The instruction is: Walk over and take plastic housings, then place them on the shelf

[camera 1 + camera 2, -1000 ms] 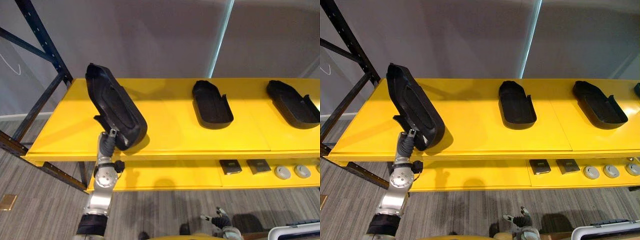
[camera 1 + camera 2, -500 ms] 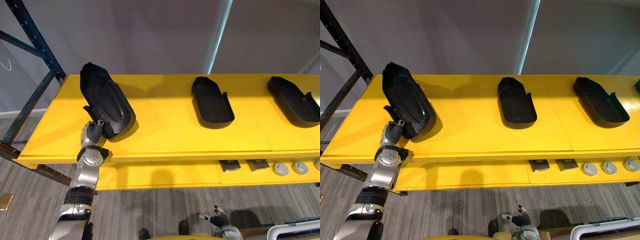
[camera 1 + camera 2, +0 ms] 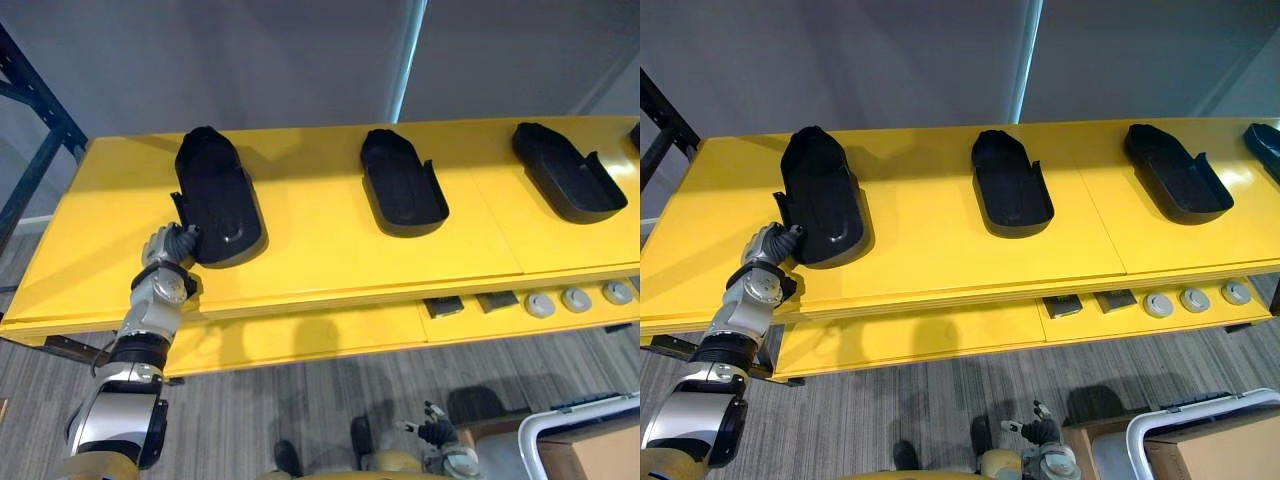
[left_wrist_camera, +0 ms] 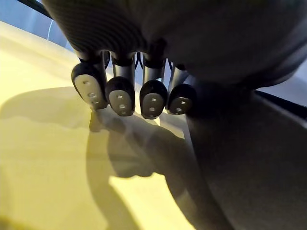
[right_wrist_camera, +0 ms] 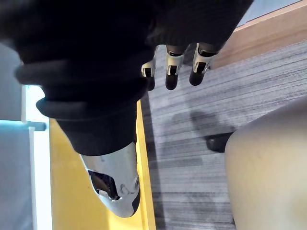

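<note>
A black plastic housing (image 3: 215, 195) lies flat on the left part of the yellow top shelf (image 3: 310, 250), hollow side up. My left hand (image 3: 168, 244) is at its near left edge, fingers (image 4: 120, 93) curled on the edge of the housing (image 4: 249, 158). Two more black housings (image 3: 402, 182) (image 3: 567, 172) lie further right on the same shelf, and the end of another (image 3: 1265, 140) shows at the far right. My right hand (image 3: 432, 432) hangs low near the floor with relaxed fingers (image 5: 172, 67), holding nothing.
A lower yellow shelf (image 3: 300, 335) carries small dark square parts (image 3: 442, 306) and grey discs (image 3: 545, 303). A dark blue rack upright (image 3: 40, 110) stands at the left end. A white bin with a cardboard box (image 3: 585, 440) sits on the floor at lower right.
The housing in my left hand went from steeply tilted above the shelf to lying flat on it. The camera has shifted too.
</note>
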